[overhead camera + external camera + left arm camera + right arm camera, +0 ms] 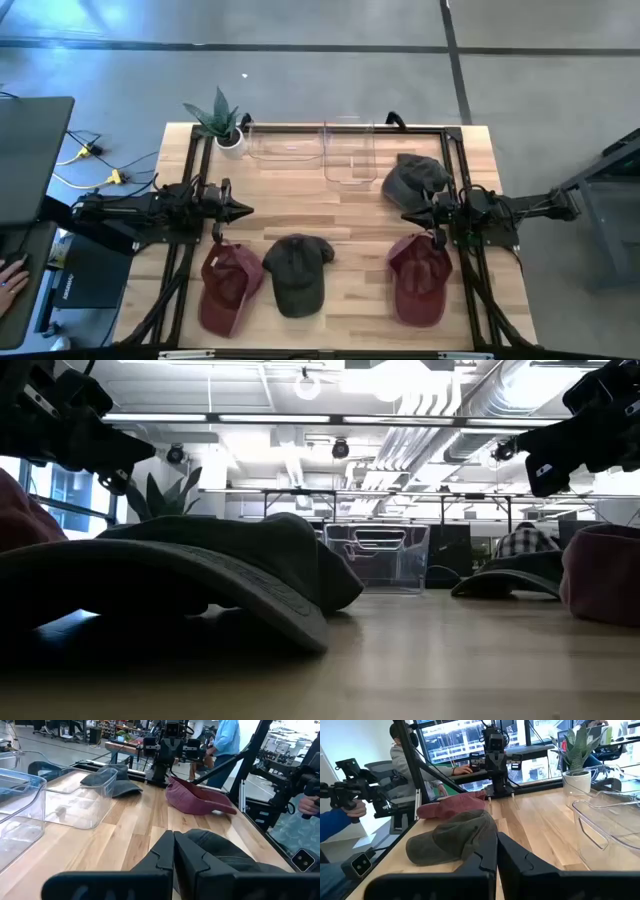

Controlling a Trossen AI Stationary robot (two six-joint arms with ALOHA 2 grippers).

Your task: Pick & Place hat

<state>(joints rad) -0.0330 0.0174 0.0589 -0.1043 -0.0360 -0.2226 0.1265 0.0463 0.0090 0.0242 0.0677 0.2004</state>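
In the high view, nearest the camera, the two arms hang over a wooden table [330, 200]: the left gripper [243, 210] points inward from the left side with its fingers pressed together, and the right gripper [408, 216] points inward from the right, likewise closed on nothing. Four caps lie below: a red cap [228, 288] at front left, a dark olive cap [298, 272] at front centre, a second red cap [420, 279] at front right, and a grey cap [412, 178] farther back on the right, partly covered by the right arm. Two clear bins [350, 152] and a potted plant [222, 122] line the far edge. The low view shows, large at left of centre, the dark olive cap, which hides the table behind it; both red caps are cut off at the picture's edges, and the arms show only as dark shapes above. The left wrist view shows the closed fingers [172, 857] with the olive cap just beyond, and a person [227, 740] in blue past the table, unseen from above. The right wrist view shows closed fingers [490, 855], the olive cap, and a seated person [412, 760] behind.
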